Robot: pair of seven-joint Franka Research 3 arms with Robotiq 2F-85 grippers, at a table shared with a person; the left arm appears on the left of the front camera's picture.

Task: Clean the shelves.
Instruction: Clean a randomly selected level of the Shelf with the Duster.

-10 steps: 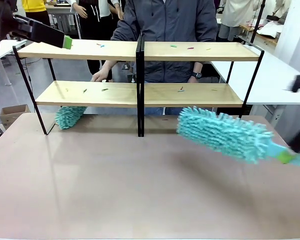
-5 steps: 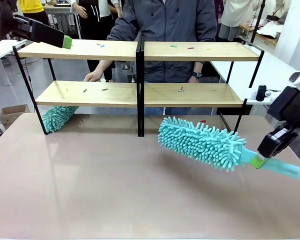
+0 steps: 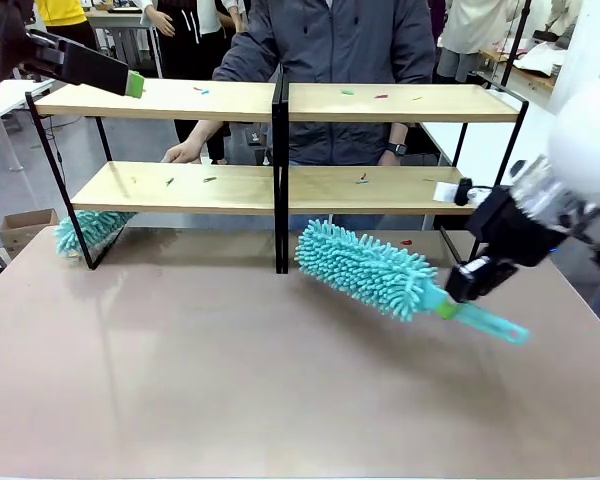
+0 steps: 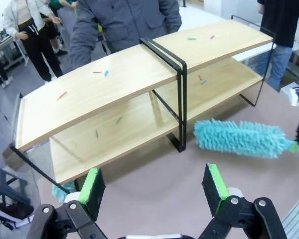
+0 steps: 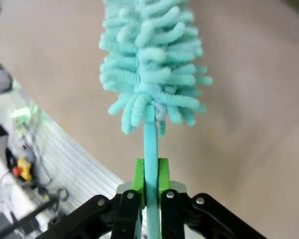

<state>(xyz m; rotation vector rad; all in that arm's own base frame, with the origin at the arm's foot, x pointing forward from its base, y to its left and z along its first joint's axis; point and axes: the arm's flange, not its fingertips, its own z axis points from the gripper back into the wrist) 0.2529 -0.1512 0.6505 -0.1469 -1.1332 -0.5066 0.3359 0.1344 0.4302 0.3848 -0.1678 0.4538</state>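
Shelves [image 3: 230,188] on brown table [image 3: 230,390]

Holding teal duster [image 3: 365,265] by its handle in right gripper [image 3: 452,300], fluffy head low over table [image 3: 280,400], just in front of shelves [image 3: 380,190]; coloured scraps [image 3: 362,180] on the boards.

I think I am working in a robot lab. The shelves [image 3: 380,105] stand on a big brown table [image 3: 280,400], and a white robot arm [image 3: 592,130] reaches in on their right. Behind the shelves a person [image 3: 330,40] stands close, with more people [image 3: 195,25] farther back. A white table [image 3: 555,150] stands behind the shelves on the right. Left of the shelves a cardboard box [image 3: 25,228] sits on the grey floor [image 3: 130,145].
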